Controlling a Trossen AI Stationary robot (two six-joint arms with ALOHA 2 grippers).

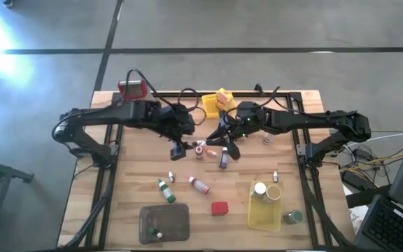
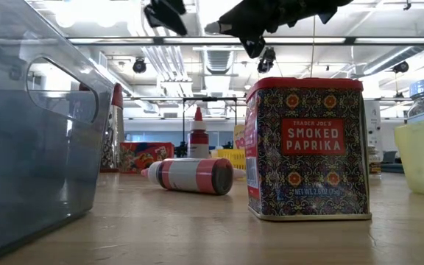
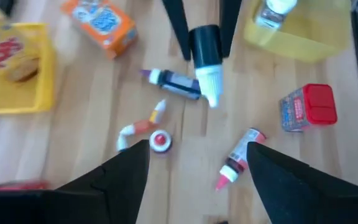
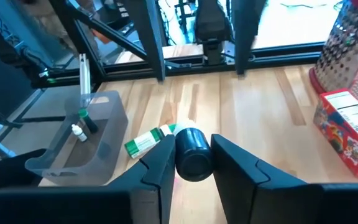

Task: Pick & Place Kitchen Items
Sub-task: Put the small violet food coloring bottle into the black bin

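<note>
From above, the right pincer (image 1: 224, 137) is hanging over the middle of the wooden table (image 1: 131, 168), closing on a small white-tipped bottle with a black cap (image 1: 221, 134), while the left pincer (image 1: 178, 150) is hovering just at its 9 o'clock with fingers spread wide. A red block-shaped paprika tin (image 1: 220, 208) is standing at 6 o'clock from both, a clear grey plastic bin (image 1: 164, 222) at 7 o'clock, a yellow translucent basket (image 1: 264, 217) at 5 o'clock. At table height, the tin (image 2: 306, 147) is standing upright, with a red-banded bottle (image 2: 190, 175) lying on its side just at its 9 o'clock. The left wrist camera is showing its own fingers (image 3: 123, 171) parted and empty, the black-capped bottle (image 3: 207, 71) being held beyond them, a purple-capped bottle (image 3: 174, 83) lying beside it. The right wrist camera is showing the black cap (image 4: 193, 154) clamped between its fingers (image 4: 160, 163), a green-labelled bottle (image 4: 146, 142) lying beyond.
</note>
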